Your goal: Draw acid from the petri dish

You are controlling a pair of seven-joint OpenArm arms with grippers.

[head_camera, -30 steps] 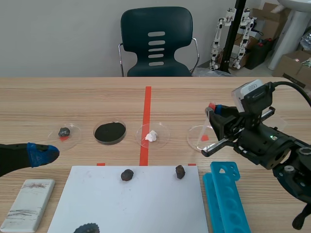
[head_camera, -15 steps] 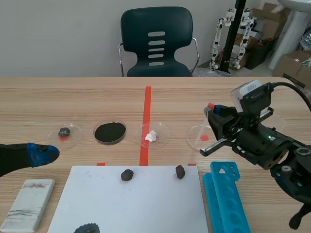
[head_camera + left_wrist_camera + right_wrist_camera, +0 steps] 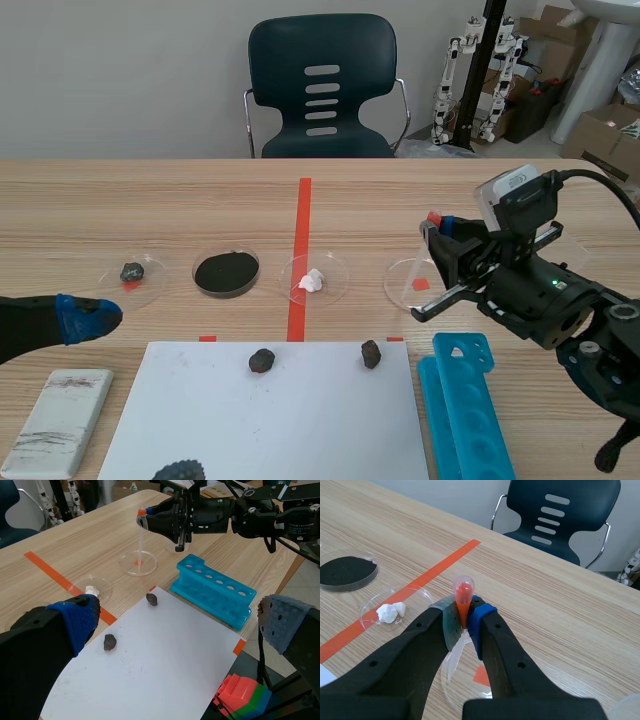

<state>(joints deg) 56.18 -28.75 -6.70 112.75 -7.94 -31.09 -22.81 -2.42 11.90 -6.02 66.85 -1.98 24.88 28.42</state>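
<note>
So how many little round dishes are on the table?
4, in a row, from the robot's left: the rock dish, the black-powder dish, the white-lump dish, and the clear dish under the dropper. Another may be hidden behind the right arm.

Premises present as a robotics laboratory. A wooden desk (image 3: 150,200) marked with orange tape carries a petri dish (image 3: 400,281), a dish of black powder (image 3: 226,272) and a blue test-tube rack (image 3: 468,410). Behind it stand an office chair (image 3: 322,85), small humanoid robots (image 3: 480,70) and cardboard boxes (image 3: 610,135).

Scene view facing across table (image 3: 150,200), left wrist wide, right wrist close, all sharing petri dish (image 3: 400,285)
</note>
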